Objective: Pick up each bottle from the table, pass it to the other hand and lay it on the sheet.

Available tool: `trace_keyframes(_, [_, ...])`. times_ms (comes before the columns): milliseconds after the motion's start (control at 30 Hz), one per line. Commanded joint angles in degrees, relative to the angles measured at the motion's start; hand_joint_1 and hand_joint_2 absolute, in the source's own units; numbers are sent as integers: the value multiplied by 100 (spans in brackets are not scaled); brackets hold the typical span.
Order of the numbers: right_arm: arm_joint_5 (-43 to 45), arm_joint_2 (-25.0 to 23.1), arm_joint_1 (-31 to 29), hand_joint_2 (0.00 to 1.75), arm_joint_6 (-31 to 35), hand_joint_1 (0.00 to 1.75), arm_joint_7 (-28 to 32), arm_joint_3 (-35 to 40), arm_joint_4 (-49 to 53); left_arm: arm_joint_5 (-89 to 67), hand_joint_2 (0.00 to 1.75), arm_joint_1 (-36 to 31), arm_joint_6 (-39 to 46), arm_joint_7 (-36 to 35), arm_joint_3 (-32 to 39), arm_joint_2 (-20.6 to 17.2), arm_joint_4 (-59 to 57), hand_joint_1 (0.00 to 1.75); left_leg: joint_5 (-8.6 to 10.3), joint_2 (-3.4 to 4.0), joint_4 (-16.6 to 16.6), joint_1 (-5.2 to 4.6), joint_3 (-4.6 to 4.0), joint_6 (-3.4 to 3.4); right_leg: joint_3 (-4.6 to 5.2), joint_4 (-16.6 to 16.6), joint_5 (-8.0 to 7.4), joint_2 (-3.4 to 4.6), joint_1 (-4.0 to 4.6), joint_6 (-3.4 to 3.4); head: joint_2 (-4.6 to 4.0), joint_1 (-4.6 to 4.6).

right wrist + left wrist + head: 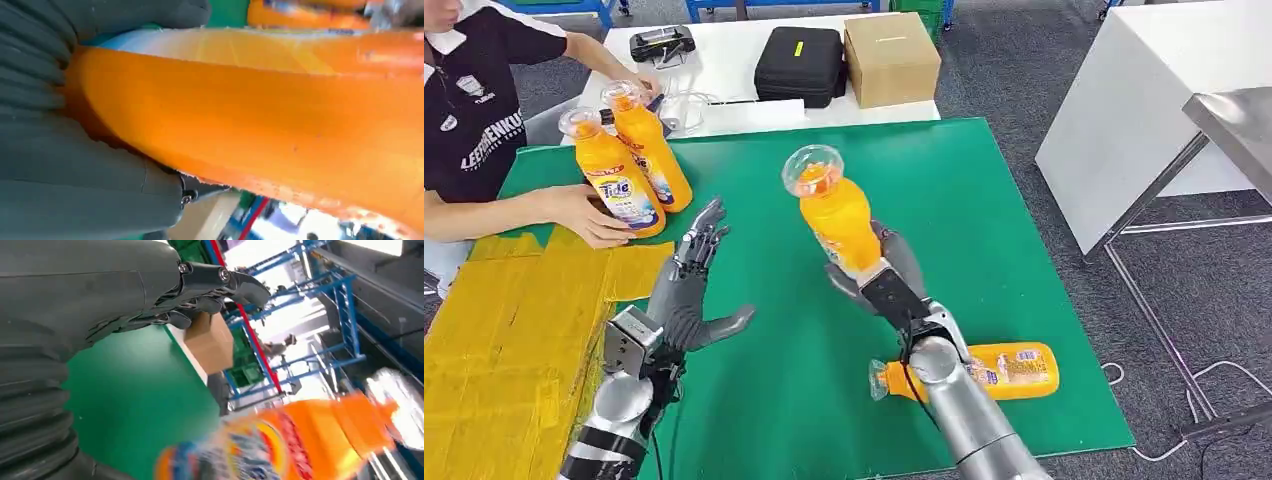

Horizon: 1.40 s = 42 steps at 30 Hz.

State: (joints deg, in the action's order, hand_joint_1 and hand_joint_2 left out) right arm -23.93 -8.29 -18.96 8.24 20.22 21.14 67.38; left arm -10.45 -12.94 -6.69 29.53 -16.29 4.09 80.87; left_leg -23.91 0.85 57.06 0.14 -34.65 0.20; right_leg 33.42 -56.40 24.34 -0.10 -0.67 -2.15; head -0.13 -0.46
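My right hand (879, 272) grips an orange bottle (836, 215) with a clear cap, held upright above the middle of the green mat (984, 200). Up close in the right wrist view, that orange bottle (260, 115) lies against the hand's (75, 165) grey palm. To the bottle's left, my left hand (692, 280) is raised, fingers spread, holding nothing. The left wrist view has the left hand (150, 295) with the orange bottle (300, 445) blurred beyond it. Another orange bottle (1004, 370) lies on its side on the mat by my right forearm. The yellow sheet (504, 340) covers the table's left side.
A person (474, 110) at the far left holds two more orange bottles (629, 160) upright at the mat's corner. Behind the mat, a white table (734, 60) carries a black case (799, 65) and a cardboard box (891, 57). A white cabinet (1144, 110) stands to the right.
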Motion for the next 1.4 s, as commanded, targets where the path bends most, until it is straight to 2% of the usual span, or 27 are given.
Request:
trace_keyframes(33, [19,-174,-402,175,-67,175,85,732,-1128,110,175,-468,-40,-91,-415,-49,-542,0,-4,-6,0,4,12,-1,-15,4,1,-1,3,4,0,2])
trace_keyframes(400, [-182,-320,-440,175,-121,175,204,1314,-1550,267,175,-627,40,-178,-524,-23,-748,0,-3,-8,0,2,11,-4,-15,5,1,-2,2,8,0,2])
trace_keyframes(567, [-194,-329,-440,175,-104,175,195,1332,-1543,268,175,-633,42,-178,-523,-25,-767,0,-2,-6,0,-3,6,-1,-7,2,1,-2,-3,4,0,2])
trace_keyframes(867, [-650,-261,-260,175,437,175,222,1864,-811,329,175,-809,59,-362,-541,-22,-1260,0,-8,-13,5,4,16,-3,-20,2,6,-6,3,9,0,2])
trace_keyframes(1000, [-597,-235,-285,175,531,175,169,1917,-822,490,175,-854,-51,-409,-523,-14,-1378,0,-5,-15,3,2,15,-3,-19,3,5,-8,1,8,0,2])
trace_keyframes(1033, [-571,-230,-285,175,555,175,173,1901,-837,553,175,-859,-77,-414,-495,-6,-1398,23,-3,-9,0,-2,10,-2,-12,3,3,-4,-2,5,0,2])
trace_keyframes(1067, [-560,-221,-288,175,567,175,179,1896,-850,604,175,-849,-66,-398,-453,10,-1395,175,-7,-7,2,2,18,-3,-20,4,4,0,1,8,0,2])
trace_keyframes(1400, [-495,-189,-251,175,632,175,180,1869,-834,915,175,-753,50,-351,-208,131,-1233,175,-8,-7,4,2,15,-3,-17,2,5,0,2,8,0,2])
